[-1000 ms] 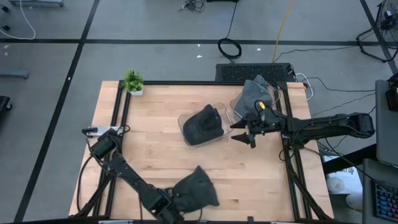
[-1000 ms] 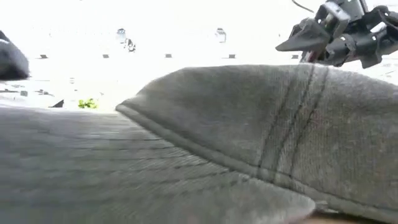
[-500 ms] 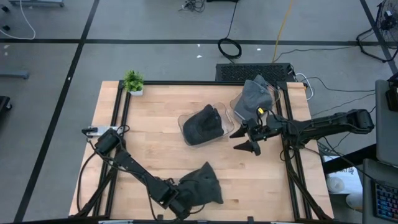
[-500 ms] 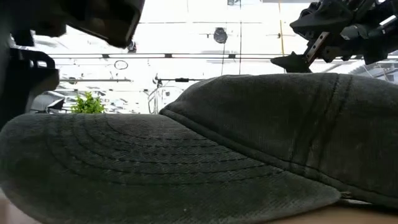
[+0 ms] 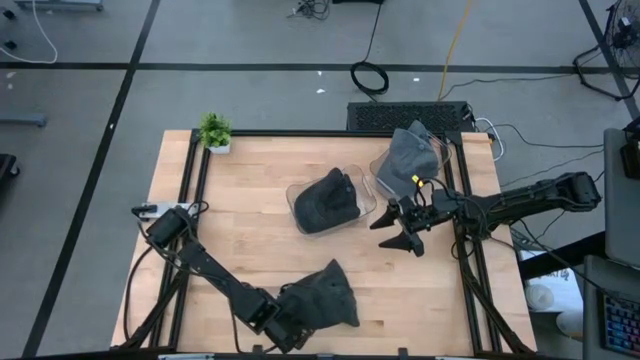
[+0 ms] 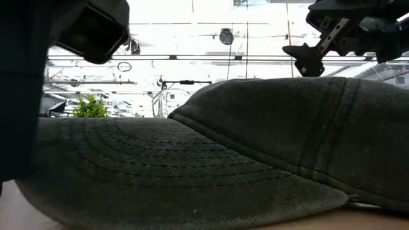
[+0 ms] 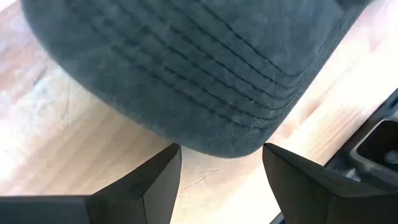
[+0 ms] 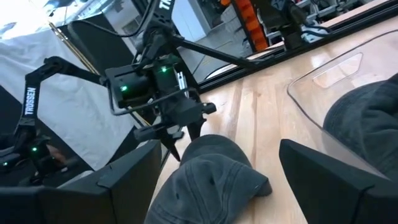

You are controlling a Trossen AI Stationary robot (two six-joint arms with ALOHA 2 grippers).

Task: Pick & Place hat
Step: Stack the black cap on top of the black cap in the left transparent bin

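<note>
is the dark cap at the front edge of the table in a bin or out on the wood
Out. The dark cap lies directly on the bare table, just ahead of the open left gripper; both clear bins sit farther back.

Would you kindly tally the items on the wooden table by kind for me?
Dark grey fabric caps: 3
Clear plastic bins: 2
Small green potted plant: 1
Total: 6
</note>
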